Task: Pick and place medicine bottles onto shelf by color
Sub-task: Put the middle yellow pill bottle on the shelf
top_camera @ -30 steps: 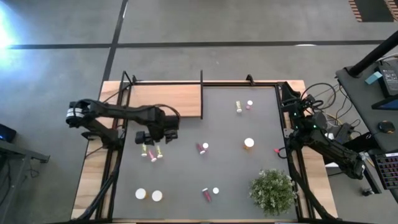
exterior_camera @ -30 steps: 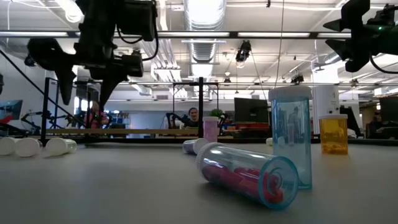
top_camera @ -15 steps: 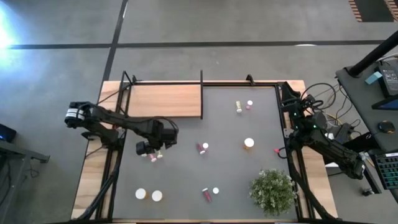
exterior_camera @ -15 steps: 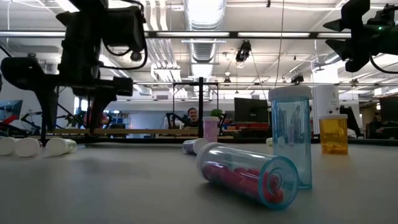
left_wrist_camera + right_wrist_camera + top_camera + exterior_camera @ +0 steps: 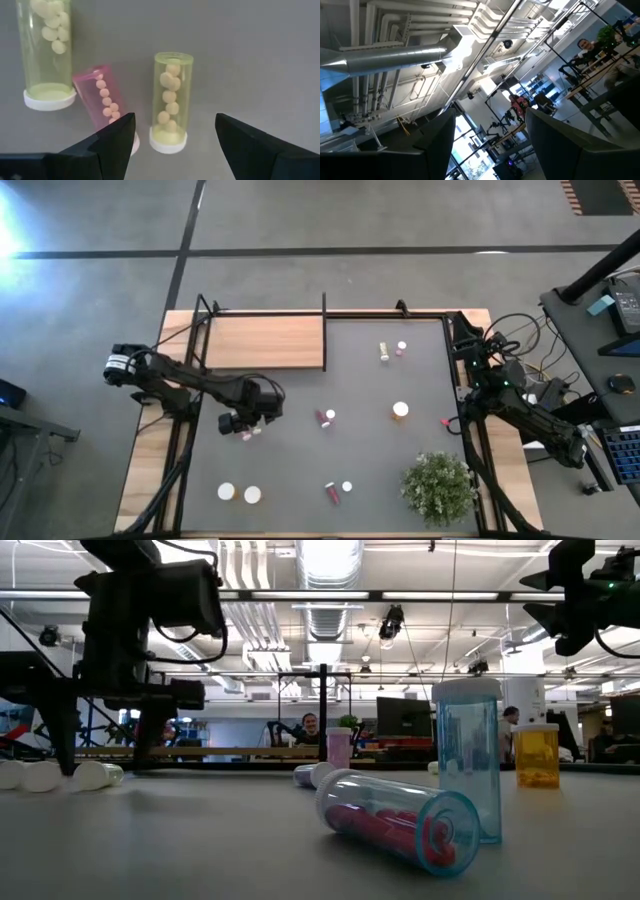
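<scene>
left gripper (image 5: 172, 137) — fingers spread wide, empty, low over a lying yellow-green bottle (image 5: 171, 100) | bottle's long axis runs along the gap, cap nearest gripper | pink bottle (image 5: 102, 102) just beside | right gripper (image 5: 490, 142) open — parked far off

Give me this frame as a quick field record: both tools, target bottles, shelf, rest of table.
left tool: open, low over the table, fingers straddling a lying yellow-green bottle
near it: pink bottle and second yellow-green bottle, both lying
right tool: open, parked at the table's right edge, pointing up at the ceiling
shelf: far-left corner, no bottles on it
other bottles: scattered across the tabletop, some upright, some lying
plant: near-right corner
progress: nothing sorted yet
</scene>
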